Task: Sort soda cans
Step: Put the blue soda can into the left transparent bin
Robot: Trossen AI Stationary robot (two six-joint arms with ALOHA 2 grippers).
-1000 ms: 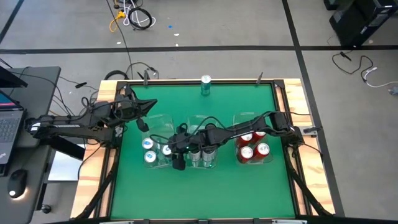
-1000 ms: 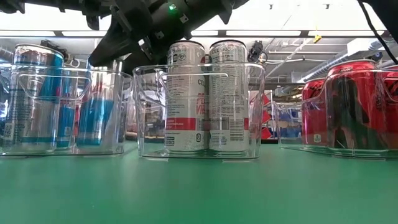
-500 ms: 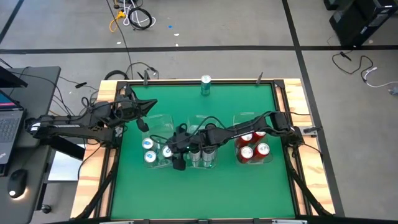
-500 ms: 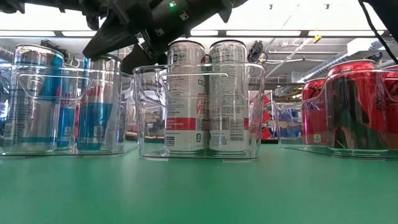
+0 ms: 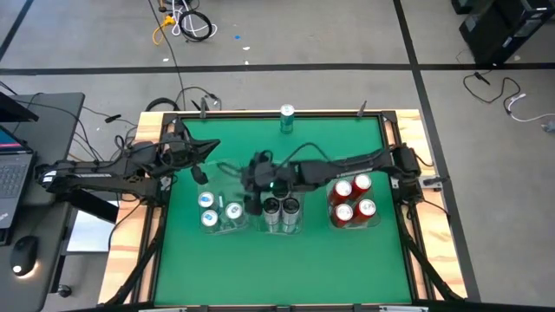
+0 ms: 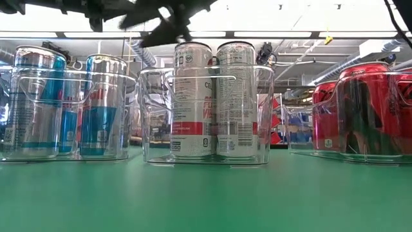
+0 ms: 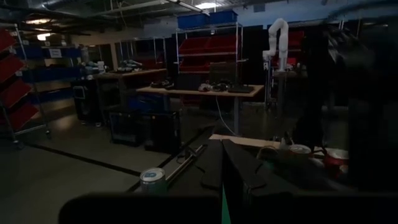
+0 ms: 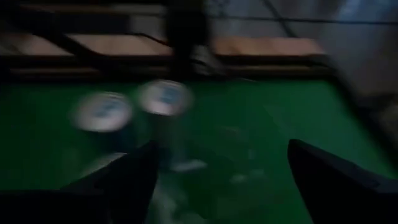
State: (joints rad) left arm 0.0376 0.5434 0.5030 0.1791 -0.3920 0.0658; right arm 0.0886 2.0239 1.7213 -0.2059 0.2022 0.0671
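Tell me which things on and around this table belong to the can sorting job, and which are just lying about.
Job:
- blue-and-silver cans
- grey cans
- red cans
- lone can at the table's far edge
- clear bins
- right gripper, open

Lying about:
- floor cables
- laptop
- mouse

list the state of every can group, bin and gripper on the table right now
blue cans: upright in the left clear bin
grey cans: upright in the middle clear bin
red cans: upright in the right clear bin
lone can: upright at the table's far edge, unsorted
right gripper: open, empty, above the middle bin
left gripper: shut, empty, parked at the left
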